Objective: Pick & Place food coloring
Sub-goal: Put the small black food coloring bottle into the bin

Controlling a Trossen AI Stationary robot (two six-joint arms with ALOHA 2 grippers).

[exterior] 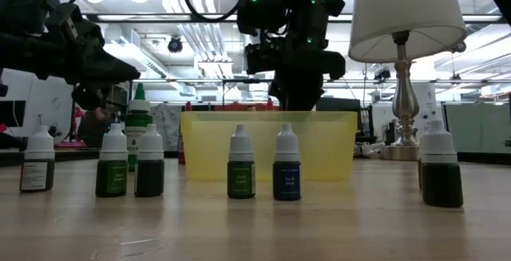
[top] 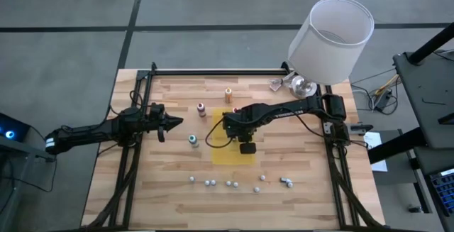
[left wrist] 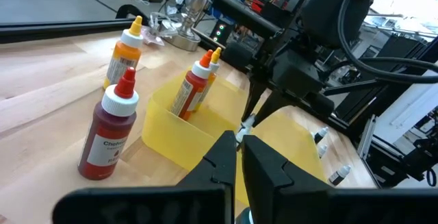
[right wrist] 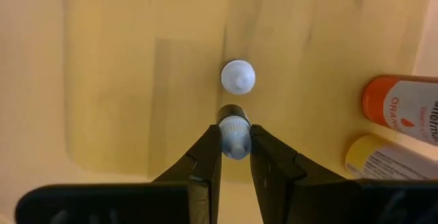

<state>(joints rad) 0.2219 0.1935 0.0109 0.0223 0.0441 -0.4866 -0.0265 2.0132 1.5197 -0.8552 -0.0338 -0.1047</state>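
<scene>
While the high view hides the grip, the right wrist view shows the right fingers (right wrist: 235,152) pinching a white-capped food coloring bottle (right wrist: 233,133) above the yellow tray (right wrist: 137,80); left fingers (left wrist: 241,157) closed, empty.

The right arm reaches in across the bench, elbow bent, wrist turned straight down so the right tool (right wrist: 236,144) points at the surface below it. Its two dark fingers (right wrist: 205,157) are pinched close, a small white-capped bottle (right wrist: 233,136) caught between their tips. The left arm lies stretched out low and nearly level, and the left tool (top: 172,123) at its end points toward the right tool, well apart from it. Its jaws are pressed together on nothing.
</scene>
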